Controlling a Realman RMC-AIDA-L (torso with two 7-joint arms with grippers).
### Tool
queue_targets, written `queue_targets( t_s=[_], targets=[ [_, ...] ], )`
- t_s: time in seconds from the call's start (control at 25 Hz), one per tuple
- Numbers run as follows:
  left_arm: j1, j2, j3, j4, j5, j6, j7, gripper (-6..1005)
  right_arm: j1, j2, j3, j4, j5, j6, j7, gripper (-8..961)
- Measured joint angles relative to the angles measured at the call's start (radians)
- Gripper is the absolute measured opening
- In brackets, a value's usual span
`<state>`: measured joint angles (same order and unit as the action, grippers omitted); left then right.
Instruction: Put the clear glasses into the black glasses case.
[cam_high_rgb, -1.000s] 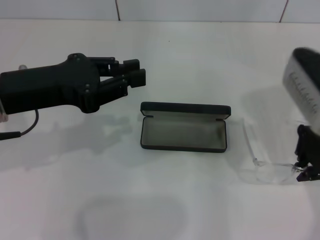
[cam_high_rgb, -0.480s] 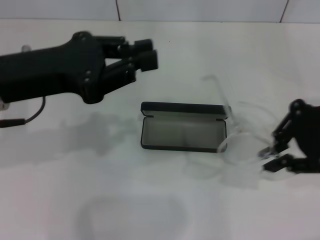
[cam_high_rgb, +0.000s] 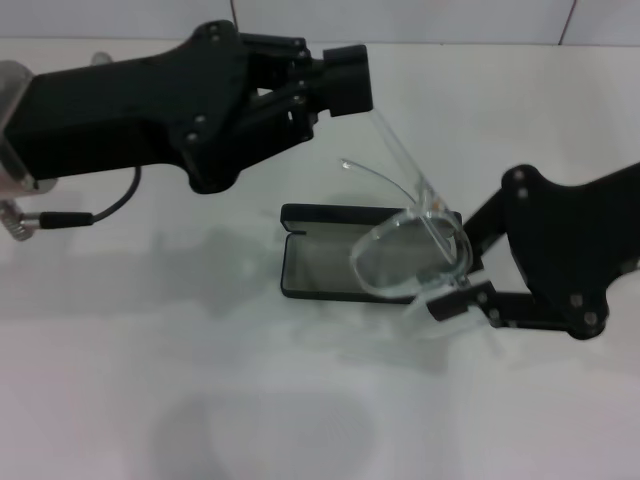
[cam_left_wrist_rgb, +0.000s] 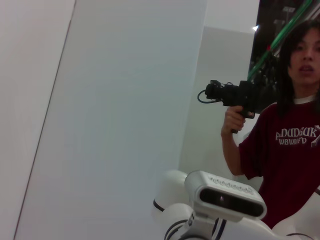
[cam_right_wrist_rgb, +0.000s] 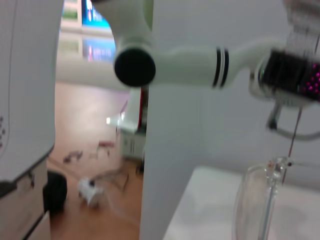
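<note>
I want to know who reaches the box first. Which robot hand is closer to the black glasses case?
Right. The right gripper holds the clear glasses at the black glasses case's right end; the left gripper hangs above and behind it, touching a glasses arm.

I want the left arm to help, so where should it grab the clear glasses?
On the raised temple arm of the clear glasses, coming from above left, where the left gripper already is. That arm points up toward it, while the right gripper holds the frame front over the black glasses case.

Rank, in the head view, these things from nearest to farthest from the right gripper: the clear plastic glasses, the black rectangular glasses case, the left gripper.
1. The clear plastic glasses, held at the right gripper.
2. The black rectangular glasses case, open, just beside it toward the robot's left.
3. The left gripper, raised above and behind the case.
</note>
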<state>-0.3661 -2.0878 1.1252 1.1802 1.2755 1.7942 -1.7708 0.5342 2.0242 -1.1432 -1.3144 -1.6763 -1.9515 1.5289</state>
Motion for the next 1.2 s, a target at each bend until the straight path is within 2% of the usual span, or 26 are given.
queue_targets(
  t_s=[0.2,0.44,1.2],
  targets=[
    [-0.031,0.001,0.012,-0.066,0.006,0.006,0.037,93,0.020,-0.003,0.000,0.078,0.074,0.004,-0.053,121],
    [-0.055,0.001,0.036,-0.100,0.025,0.012,0.069,86,0.043,-0.002,-0.003,0.102,0.080,0.003,-0.059,121],
    [-0.059,0.000,0.078,-0.110,0.027,0.030,0.070,86,0.066,-0.004,0.006,0.184,0.085,0.008,-0.098,122]
  ],
)
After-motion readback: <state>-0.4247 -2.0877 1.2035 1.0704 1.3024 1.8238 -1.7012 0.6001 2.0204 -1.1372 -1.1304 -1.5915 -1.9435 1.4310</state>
